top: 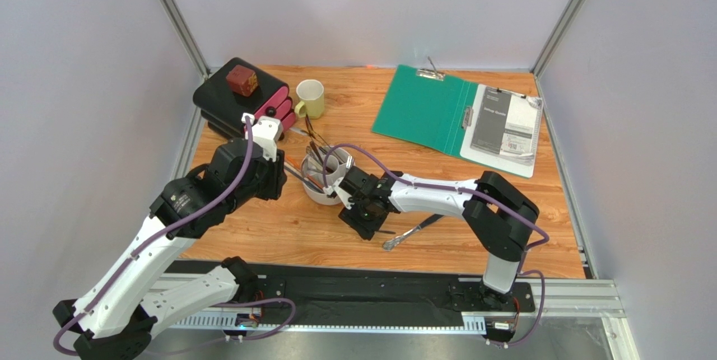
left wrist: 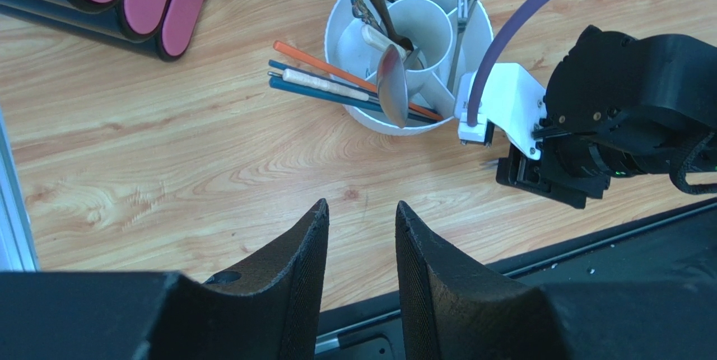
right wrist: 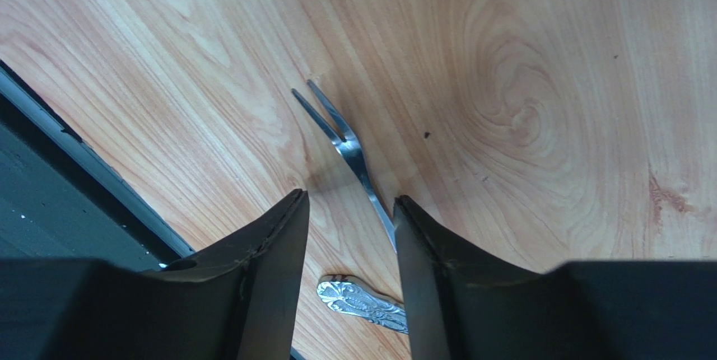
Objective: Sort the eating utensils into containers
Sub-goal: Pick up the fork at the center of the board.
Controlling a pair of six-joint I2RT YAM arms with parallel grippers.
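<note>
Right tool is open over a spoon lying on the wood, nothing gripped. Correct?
Not a spoon. Right tool is open over a two-tined fork lying on the wood, nothing gripped. Right wrist view shows it.

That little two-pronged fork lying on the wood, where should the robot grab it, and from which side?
Probably the slim stem of the fork, just behind its prongs, from straight above. It lies flat on the table, leaving no way in from the side, and the stem is thin enough for the open right end effector to straddle crosswise.
</note>
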